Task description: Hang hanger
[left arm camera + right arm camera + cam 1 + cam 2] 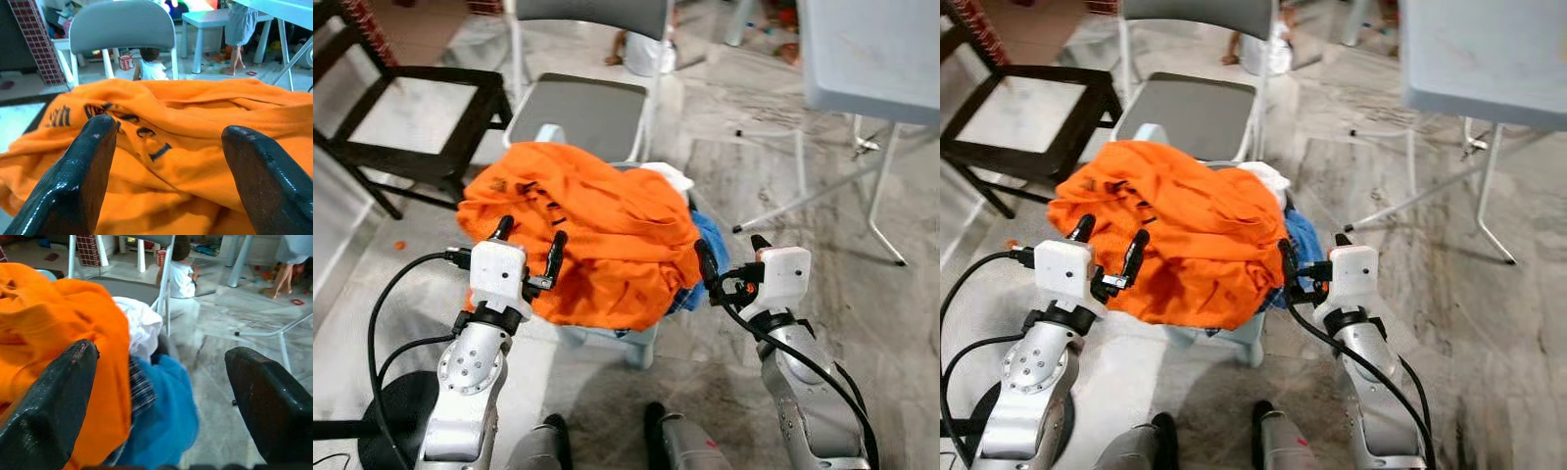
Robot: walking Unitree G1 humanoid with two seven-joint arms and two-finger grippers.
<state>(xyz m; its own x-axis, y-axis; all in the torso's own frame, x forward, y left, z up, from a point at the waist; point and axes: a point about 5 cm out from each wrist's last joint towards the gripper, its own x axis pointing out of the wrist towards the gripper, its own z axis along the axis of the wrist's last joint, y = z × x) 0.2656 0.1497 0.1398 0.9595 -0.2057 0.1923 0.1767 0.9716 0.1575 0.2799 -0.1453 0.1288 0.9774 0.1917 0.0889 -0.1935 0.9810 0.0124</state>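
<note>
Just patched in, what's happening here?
The robot stands over a heap of clothes with an orange shirt on top and blue cloth and white cloth beneath. The left gripper is open at the shirt's near edge; the right gripper is open beside the blue cloth. Neither holds anything. A grey chair stands behind.

Orange shirt (582, 230) with dark lettering (127, 129) across it. Beneath the orange shirt's right edge: white cloth (142, 330), bright blue cloth (168, 413) and a dark striped fabric (142, 391). Behind the orange shirt, a grey-seated chair (582, 108) with a white frame. Left of it, a black-framed chair (416, 122). Floor (803, 294) of grey-veined marble. Gripper fingers (73, 181) glossy black; wrist housings (497, 266) white.
</note>
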